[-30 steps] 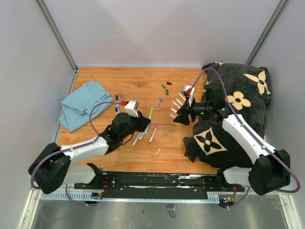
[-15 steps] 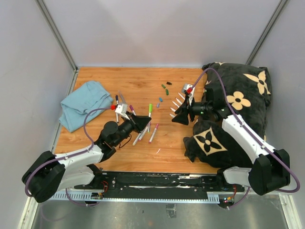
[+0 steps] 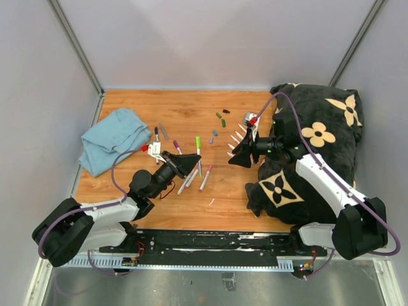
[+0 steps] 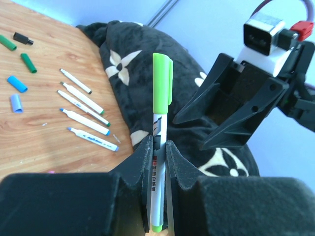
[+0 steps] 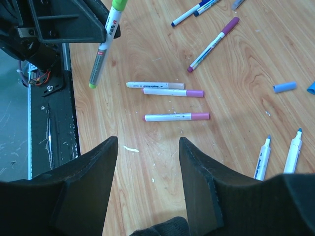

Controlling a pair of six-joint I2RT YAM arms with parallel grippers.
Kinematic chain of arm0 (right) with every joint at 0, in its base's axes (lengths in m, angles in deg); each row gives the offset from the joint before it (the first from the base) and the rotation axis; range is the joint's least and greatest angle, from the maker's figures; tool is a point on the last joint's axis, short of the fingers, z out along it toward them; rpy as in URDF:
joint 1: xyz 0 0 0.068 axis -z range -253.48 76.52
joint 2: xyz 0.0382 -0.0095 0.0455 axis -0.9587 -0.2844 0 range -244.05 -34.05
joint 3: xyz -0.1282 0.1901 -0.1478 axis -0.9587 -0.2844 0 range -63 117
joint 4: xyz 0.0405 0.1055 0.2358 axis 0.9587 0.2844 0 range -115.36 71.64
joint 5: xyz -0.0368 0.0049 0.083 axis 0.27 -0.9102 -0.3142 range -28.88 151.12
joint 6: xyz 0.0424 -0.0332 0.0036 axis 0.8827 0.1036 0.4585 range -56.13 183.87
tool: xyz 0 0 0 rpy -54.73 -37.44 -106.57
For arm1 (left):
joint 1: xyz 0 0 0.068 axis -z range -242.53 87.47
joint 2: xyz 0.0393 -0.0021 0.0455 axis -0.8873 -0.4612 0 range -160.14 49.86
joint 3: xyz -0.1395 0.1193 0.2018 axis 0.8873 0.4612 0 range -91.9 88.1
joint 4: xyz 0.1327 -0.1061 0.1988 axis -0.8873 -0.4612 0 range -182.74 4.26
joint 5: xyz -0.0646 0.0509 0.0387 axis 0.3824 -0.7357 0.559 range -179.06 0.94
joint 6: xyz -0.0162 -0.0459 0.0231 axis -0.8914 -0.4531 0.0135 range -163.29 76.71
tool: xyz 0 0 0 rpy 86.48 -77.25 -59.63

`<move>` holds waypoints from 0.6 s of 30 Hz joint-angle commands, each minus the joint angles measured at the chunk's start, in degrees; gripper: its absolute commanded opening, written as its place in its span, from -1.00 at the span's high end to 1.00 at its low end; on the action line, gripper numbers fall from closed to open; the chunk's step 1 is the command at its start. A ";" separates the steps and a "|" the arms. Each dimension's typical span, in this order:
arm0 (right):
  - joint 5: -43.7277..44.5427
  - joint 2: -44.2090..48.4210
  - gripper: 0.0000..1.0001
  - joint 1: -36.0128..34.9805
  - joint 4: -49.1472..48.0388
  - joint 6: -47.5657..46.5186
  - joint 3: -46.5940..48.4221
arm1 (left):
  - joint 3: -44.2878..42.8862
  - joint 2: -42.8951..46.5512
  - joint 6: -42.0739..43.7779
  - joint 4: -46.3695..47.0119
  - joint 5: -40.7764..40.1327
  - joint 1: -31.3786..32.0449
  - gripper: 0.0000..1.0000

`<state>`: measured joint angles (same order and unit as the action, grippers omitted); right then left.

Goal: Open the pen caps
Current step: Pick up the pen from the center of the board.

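Observation:
My left gripper (image 4: 157,152) is shut on a white marker (image 4: 158,167) that stands up between its jaws, its lime green pen cap (image 4: 162,78) on top. From above, this marker (image 3: 198,152) hangs over the table's middle. My right gripper (image 3: 237,157) faces it from the right, a short way off, open and holding nothing (image 5: 147,142). The held marker (image 5: 104,46) shows at upper left in the right wrist view. Loose pen caps in green (image 4: 28,63), blue (image 4: 17,83) and black (image 4: 22,38) lie by several uncapped markers (image 4: 83,105).
Capped pink markers (image 5: 176,116) and a purple one (image 5: 212,43) lie on the wooden table (image 3: 191,210) under and between the grippers. A blue cloth (image 3: 111,139) lies at the left. A black flower-patterned cushion (image 3: 319,137) fills the right side, under my right arm.
My left gripper has risen, keeping the green-capped marker in its jaws and tilting it. The right arm has barely moved.

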<state>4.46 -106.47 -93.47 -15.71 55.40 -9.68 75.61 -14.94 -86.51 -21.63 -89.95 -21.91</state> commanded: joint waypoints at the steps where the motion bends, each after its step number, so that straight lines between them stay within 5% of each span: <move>1: -1.95 -0.37 -0.08 -1.23 -2.70 2.08 -1.09 | 1.79 -1.59 -3.37 10.57 -1.05 -0.28 0.99; 18: -0.29 -1.95 -0.14 -4.39 -5.15 3.21 -1.67 | 1.44 -13.85 -8.72 28.66 0.65 -0.04 0.99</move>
<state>4.11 -107.68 -96.39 -19.41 58.30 -11.01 77.60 -27.18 -94.20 -0.25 -89.56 -21.91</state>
